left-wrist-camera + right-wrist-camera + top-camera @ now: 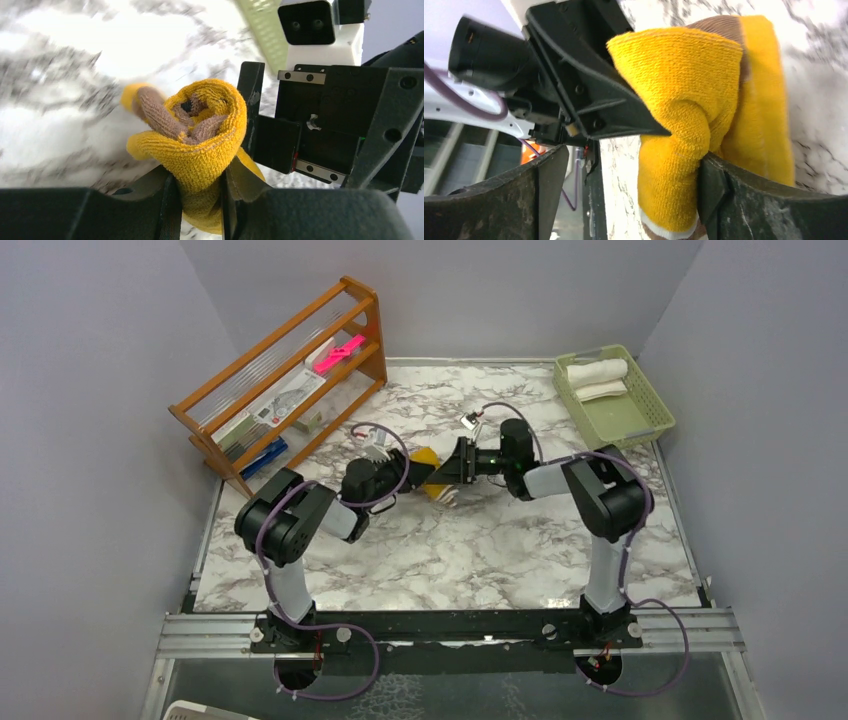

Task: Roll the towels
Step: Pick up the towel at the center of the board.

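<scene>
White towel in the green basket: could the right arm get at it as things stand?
Probably yes: the white towel lies uncovered in the open basket on that arm's side, nothing between. The right gripper is open at the yellow towel, not clamped.

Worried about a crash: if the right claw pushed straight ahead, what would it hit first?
The yellow towel, touching one finger of the open right claw. Just beyond, the left claw clamps it, so that likely comes next; depth is unclear.
</scene>
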`<move>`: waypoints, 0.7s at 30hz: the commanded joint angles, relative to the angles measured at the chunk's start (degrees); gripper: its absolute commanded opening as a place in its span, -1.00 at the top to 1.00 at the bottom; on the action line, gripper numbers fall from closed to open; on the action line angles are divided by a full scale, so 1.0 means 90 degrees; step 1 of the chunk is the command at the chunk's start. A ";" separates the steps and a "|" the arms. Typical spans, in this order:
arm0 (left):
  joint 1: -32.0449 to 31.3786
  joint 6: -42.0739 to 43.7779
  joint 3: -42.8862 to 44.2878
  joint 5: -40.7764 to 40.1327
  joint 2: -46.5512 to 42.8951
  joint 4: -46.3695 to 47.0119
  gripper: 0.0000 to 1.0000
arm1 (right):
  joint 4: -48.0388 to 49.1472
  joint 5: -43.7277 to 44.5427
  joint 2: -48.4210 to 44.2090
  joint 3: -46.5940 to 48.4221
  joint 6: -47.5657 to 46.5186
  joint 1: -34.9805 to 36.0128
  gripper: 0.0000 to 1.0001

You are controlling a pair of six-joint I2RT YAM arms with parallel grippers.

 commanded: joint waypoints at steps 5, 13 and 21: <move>0.0945 0.0998 0.0567 0.2867 -0.1809 -0.0654 0.87 | 0.0585 0.0293 -0.2331 -0.0944 -0.1987 -0.0422 -0.89; 0.1075 0.1922 0.1716 0.5021 -0.3199 -0.3040 0.87 | 0.2330 -0.0107 -0.2939 -0.1300 -0.2454 -0.0487 -0.93; 0.0842 0.1455 0.2419 0.6415 -0.3368 -0.3093 0.88 | 0.6110 -0.1855 -0.2085 -0.0953 0.0249 -0.0516 -0.94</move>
